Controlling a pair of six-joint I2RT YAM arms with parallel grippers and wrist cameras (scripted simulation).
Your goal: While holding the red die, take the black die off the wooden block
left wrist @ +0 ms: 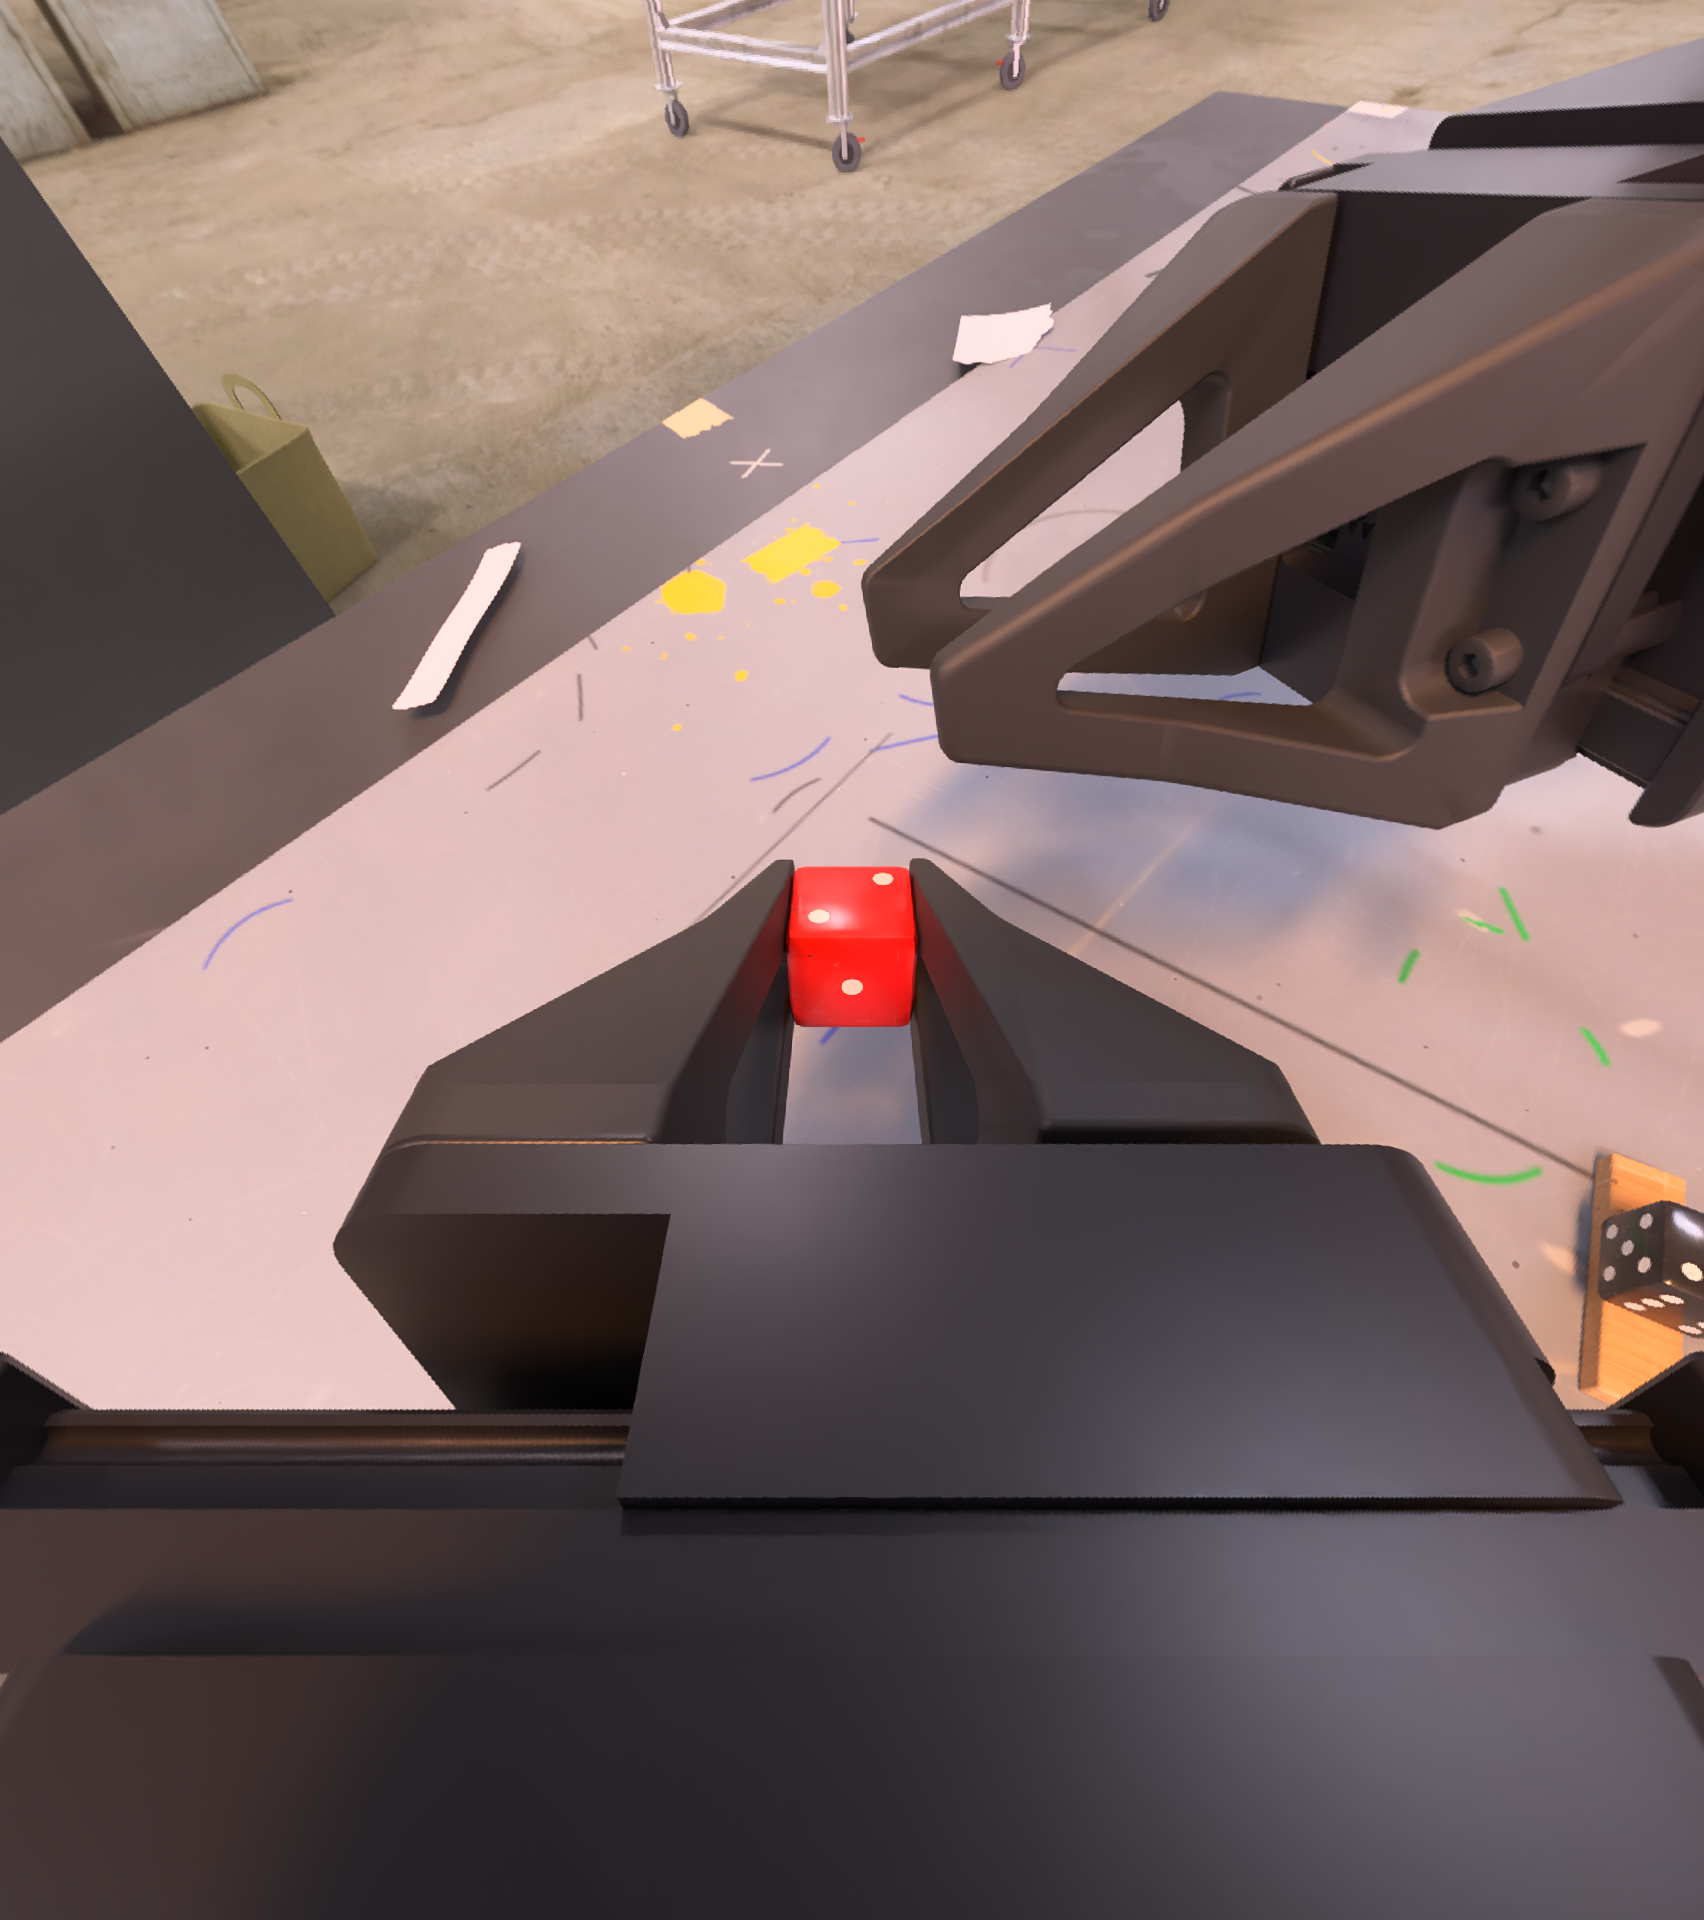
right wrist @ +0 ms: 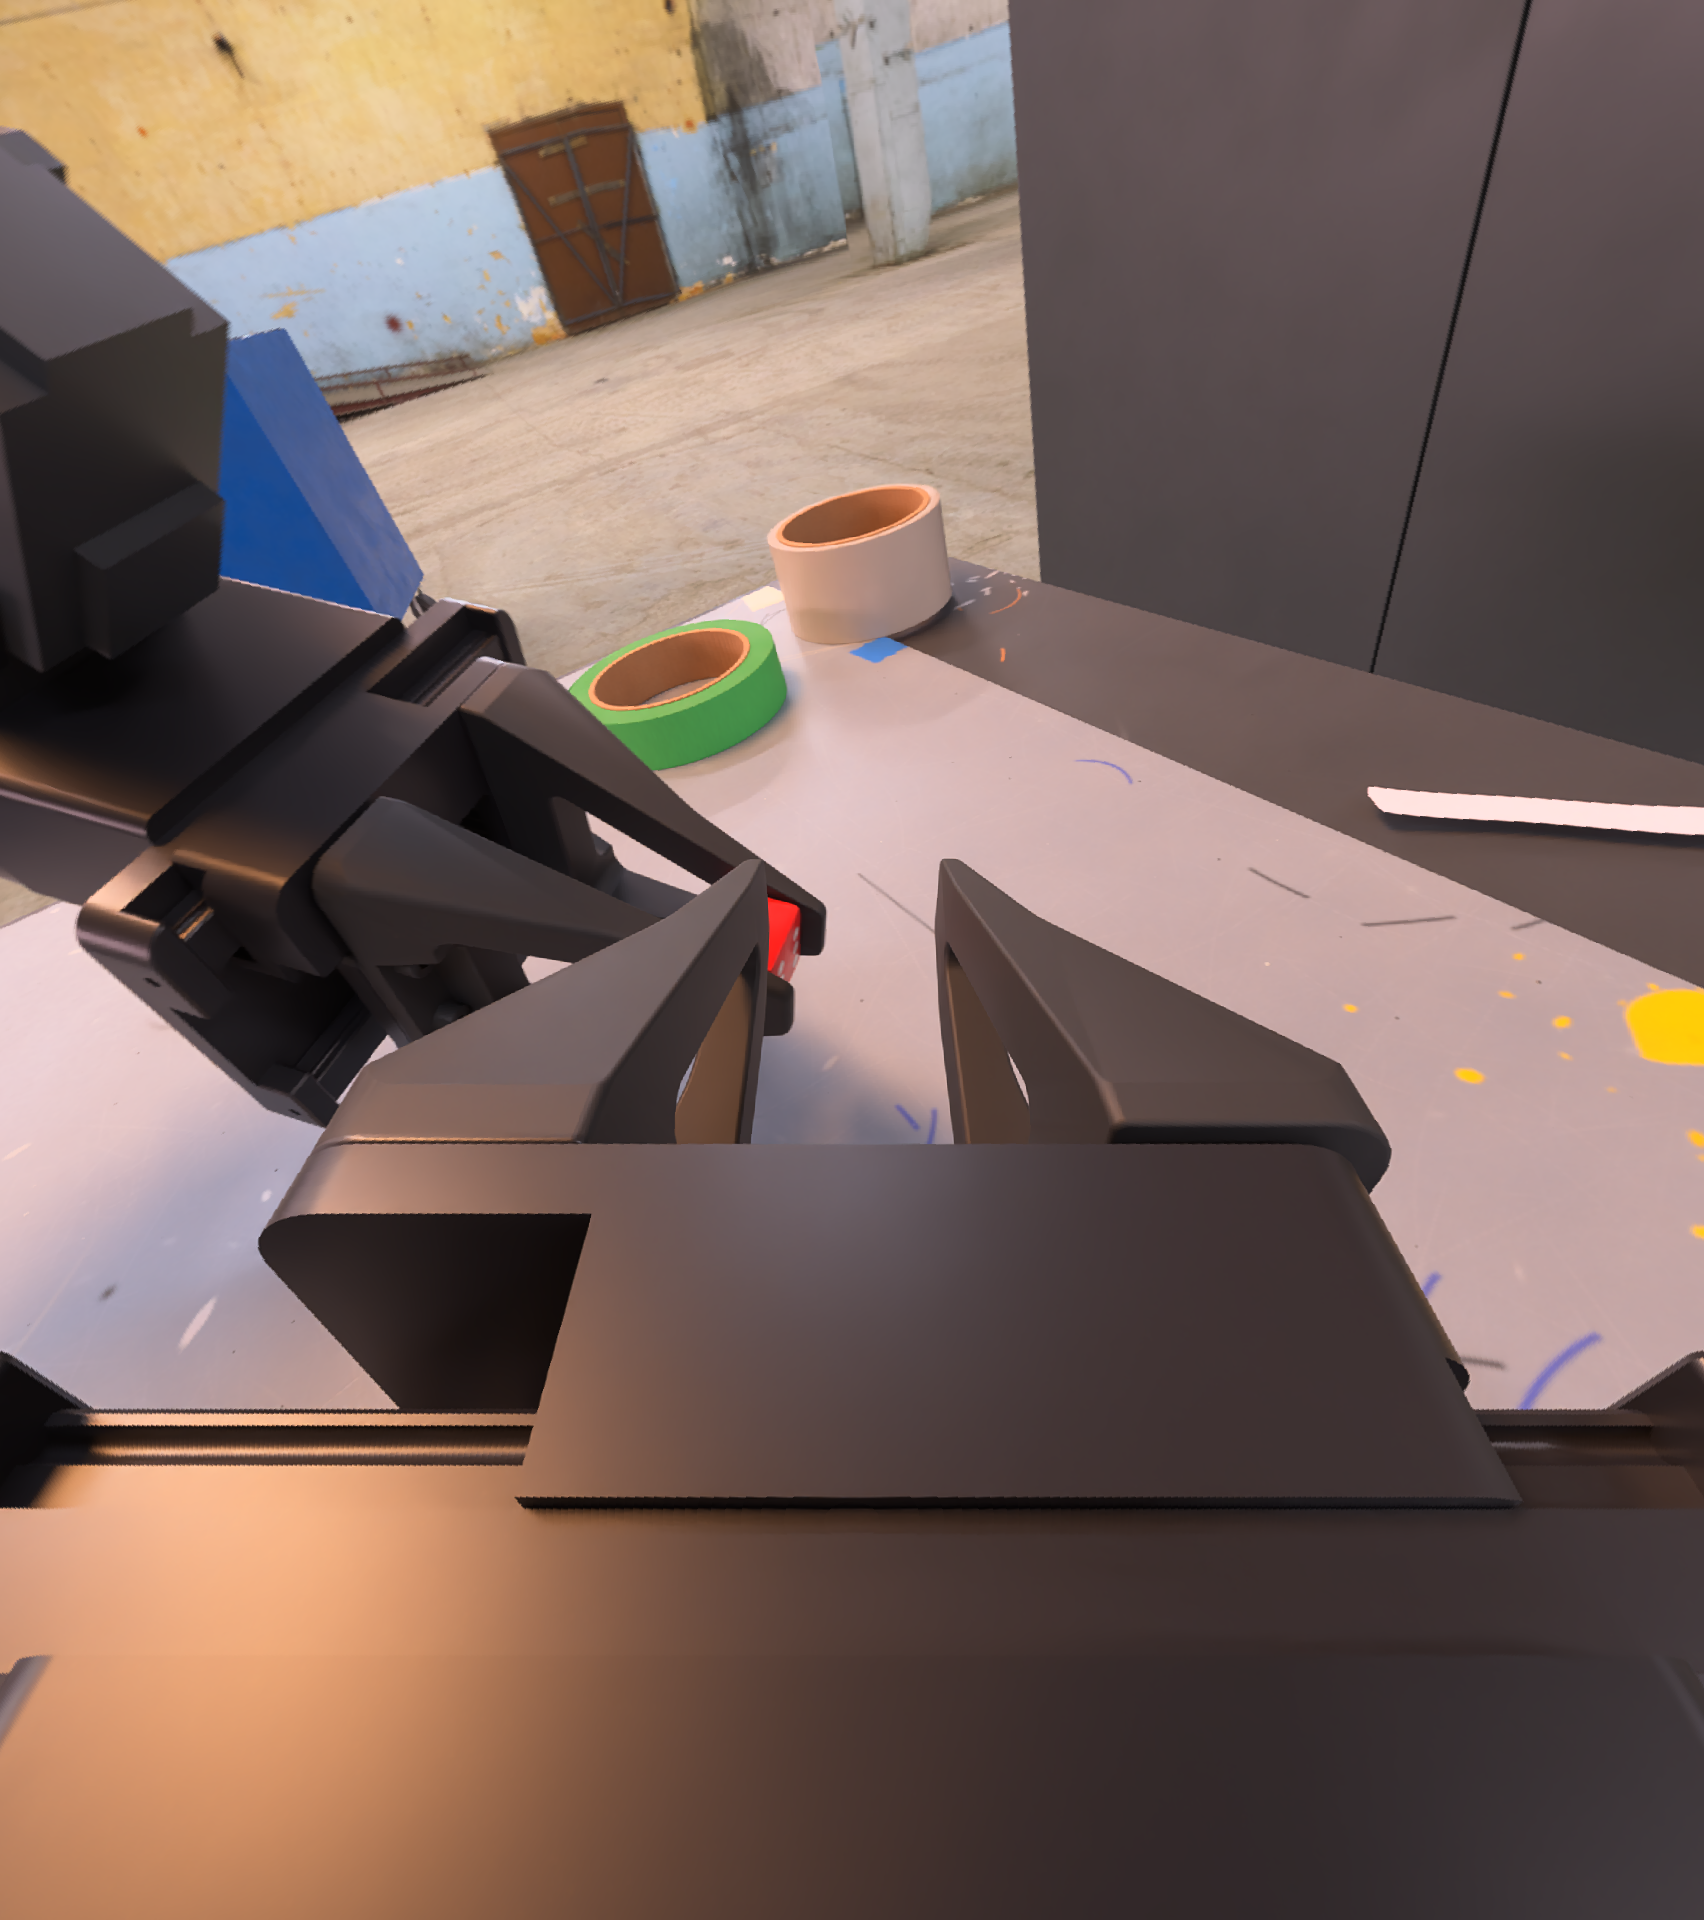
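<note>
The black die sits on the wooden block, low at the right edge of the left wrist view and well apart from both claws. The red die is clenched between the left claw tips, above the tabletop. The right claw hangs released and empty near the left one. Judging by this, the hold is done; next the right claw must swing to the black die. Only the right wrist view shows the green tape roll and beige roll; it never shows the block.
</note>
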